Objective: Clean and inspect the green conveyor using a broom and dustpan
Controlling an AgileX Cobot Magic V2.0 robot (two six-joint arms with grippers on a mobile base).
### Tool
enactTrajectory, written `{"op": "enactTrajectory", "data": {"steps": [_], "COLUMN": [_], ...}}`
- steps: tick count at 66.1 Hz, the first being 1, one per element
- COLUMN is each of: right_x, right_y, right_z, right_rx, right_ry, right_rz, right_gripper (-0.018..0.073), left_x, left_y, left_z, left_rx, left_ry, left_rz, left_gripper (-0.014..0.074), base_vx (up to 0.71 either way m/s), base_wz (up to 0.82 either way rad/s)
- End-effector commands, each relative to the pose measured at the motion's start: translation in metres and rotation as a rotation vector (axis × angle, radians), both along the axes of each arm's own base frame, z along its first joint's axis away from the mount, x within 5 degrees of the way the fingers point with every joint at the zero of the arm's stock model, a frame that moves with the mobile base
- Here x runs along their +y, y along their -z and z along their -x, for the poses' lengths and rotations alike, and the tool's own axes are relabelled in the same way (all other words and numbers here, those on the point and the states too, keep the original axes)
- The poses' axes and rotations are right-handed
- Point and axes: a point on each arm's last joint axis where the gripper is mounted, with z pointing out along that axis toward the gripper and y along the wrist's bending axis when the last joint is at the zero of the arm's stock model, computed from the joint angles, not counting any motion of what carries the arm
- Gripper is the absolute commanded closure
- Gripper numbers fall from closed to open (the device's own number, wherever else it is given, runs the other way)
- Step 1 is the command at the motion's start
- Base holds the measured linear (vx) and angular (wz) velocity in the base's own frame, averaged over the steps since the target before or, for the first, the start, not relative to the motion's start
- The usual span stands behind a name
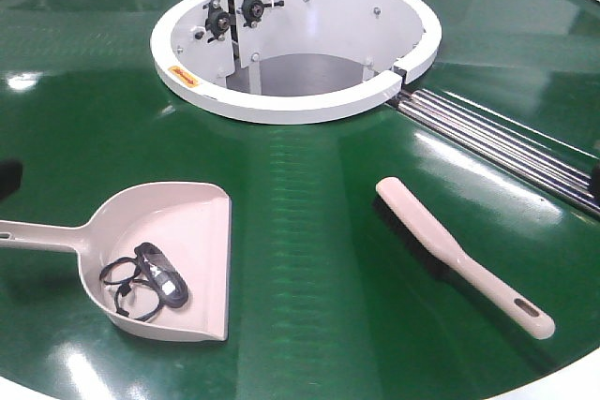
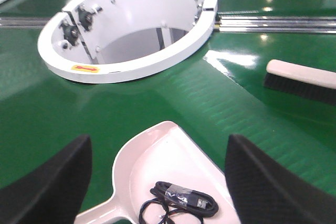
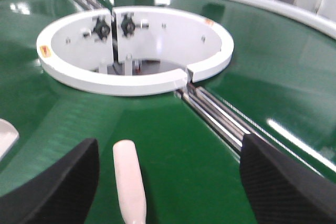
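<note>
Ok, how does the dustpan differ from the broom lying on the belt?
The dustpan is a wide scoop, while the broom is long and slim. The dustpan holds a coiled black cable; the broom carries dark bristles and holds nothing. The dustpan's handle points left, the broom's toward the near right. Both are pale beige plastic, resting on the green belt.

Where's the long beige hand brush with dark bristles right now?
In the front view the beige hand brush lies flat on the glossy green conveyor belt, right of the pale pink plastic dustpan and in front of the silver roller rods.

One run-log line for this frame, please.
dustpan: on green conveyor, holds black cable | broom: lying free | left end effector, right end effector: open, empty
</note>
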Motion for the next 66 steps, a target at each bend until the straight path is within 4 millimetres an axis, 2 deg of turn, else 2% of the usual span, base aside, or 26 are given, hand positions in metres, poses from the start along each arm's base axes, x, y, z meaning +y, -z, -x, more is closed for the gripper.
{"op": "enactTrajectory", "data": {"steps": [1,6,16,25,29,35,38,43,44,46,47,66], "right_x": [-0.003,-0.006,-0.008,-0.008,-0.008,-0.008,-0.008,-0.008,-0.008,-0.008,-0.008,-0.008], "right_y": [0.000,0.012,0.034,0.053,0.058,0.061,0.061,0.061,0.061,0.061,0.061,0.061], "right_z": [0.017,0.033,0.052,0.050,0.048,0.047,0.047,0.048,0.048,0.048,0.048,0.048], "right_rx": [-0.195,-0.231,-0.299,-0.348,-0.345,-0.342,-0.343,-0.345,-0.345,-0.341,-0.340,-0.333], "right_ry": [0.000,0.001,-0.001,-0.002,-0.003,-0.003,-0.003,-0.003,-0.003,-0.003,-0.003,-0.003], "right_rz": [-0.022,-0.025,-0.055,-0.065,-0.072,-0.062,-0.061,-0.061,-0.061,-0.062,-0.066,-0.097], "right_gripper": [0.0040,0.0054,0.0069,0.0069,0.0074,0.0146,0.0232,0.0439,0.0476,0.0566,0.0575,0.0568], "left_x": [0.006,0.011,0.020,0.022,0.022,0.023,0.023,0.023,0.023,0.023,0.023,0.022], "left_y": [0.010,0.032,0.062,0.094,0.101,0.099,0.099,0.099,0.099,0.099,0.099,0.101], "left_z": [0.016,0.033,0.059,0.061,0.059,0.058,0.058,0.058,0.058,0.058,0.058,0.058], "left_rx": [-0.162,-0.218,-0.366,-0.366,-0.345,-0.359,-0.360,-0.360,-0.360,-0.361,-0.361,-0.349], "left_ry": [-0.040,-0.055,-0.086,-0.107,-0.109,-0.114,-0.115,-0.115,-0.115,-0.115,-0.115,-0.112], "left_rz": [0.098,0.151,0.281,0.297,0.291,0.295,0.295,0.295,0.295,0.296,0.296,0.291], "left_gripper": [0.0105,0.0105,0.0116,0.0131,0.0153,0.0267,0.0365,0.0584,0.0606,0.0606,0.0606,0.0604], "base_vx": [0.00,0.00,0.00,0.00,0.00,0.00,0.00,0.00,0.00,0.00,0.00,0.00], "base_wz": [0.00,0.00,0.00,0.00,0.00,0.00,0.00,0.00,0.00,0.00,0.00,0.00]}}
